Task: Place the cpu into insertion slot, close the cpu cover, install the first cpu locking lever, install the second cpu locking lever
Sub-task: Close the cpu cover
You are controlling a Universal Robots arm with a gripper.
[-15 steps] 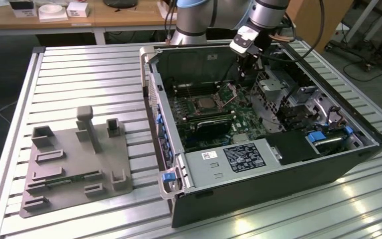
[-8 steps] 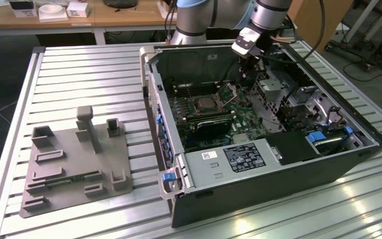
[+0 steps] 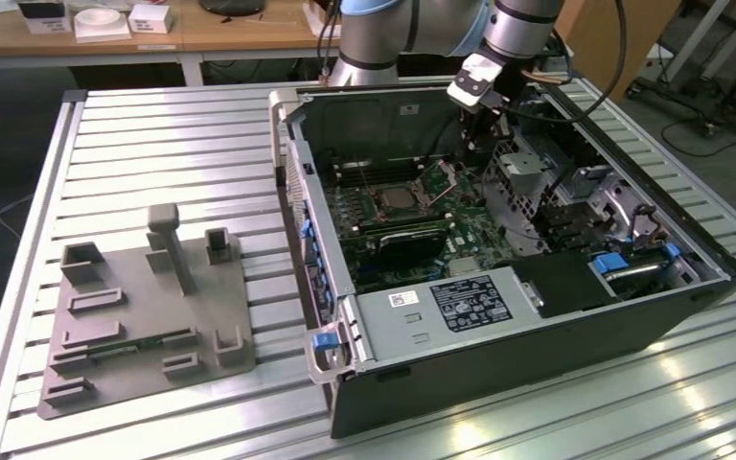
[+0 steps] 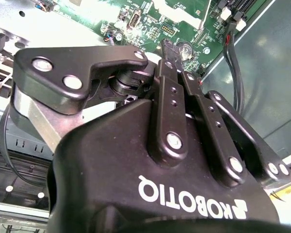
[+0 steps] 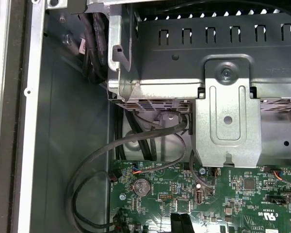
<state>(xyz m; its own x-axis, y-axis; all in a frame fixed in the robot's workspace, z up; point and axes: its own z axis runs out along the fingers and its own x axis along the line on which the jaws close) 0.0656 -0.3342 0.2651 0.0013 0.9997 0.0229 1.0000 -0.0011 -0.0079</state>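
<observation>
In the exterior view an open computer case (image 3: 294,182) lies on the slatted table. The insertion slot (image 3: 389,199) sits mid-board among green circuitry, and a grey-silver square that looks like the cpu lies in it. The cpu cover (image 3: 444,176) stands tilted up at the slot's edge toward the exterior view's right. My gripper (image 3: 477,142) hangs near the case's far wall, beyond and to the right of the slot. Its black fingers are closed together with nothing seen between them in both wrist views (image 4: 169,48) (image 5: 181,224), over the green board's edge.
A grey fixture plate (image 3: 150,307) with upright posts lies on the table at the exterior view's left. A grey box with a white label (image 3: 458,302) fills the case's near end. A slotted metal cage (image 5: 228,116) and black cables (image 5: 136,141) are close to the fingers.
</observation>
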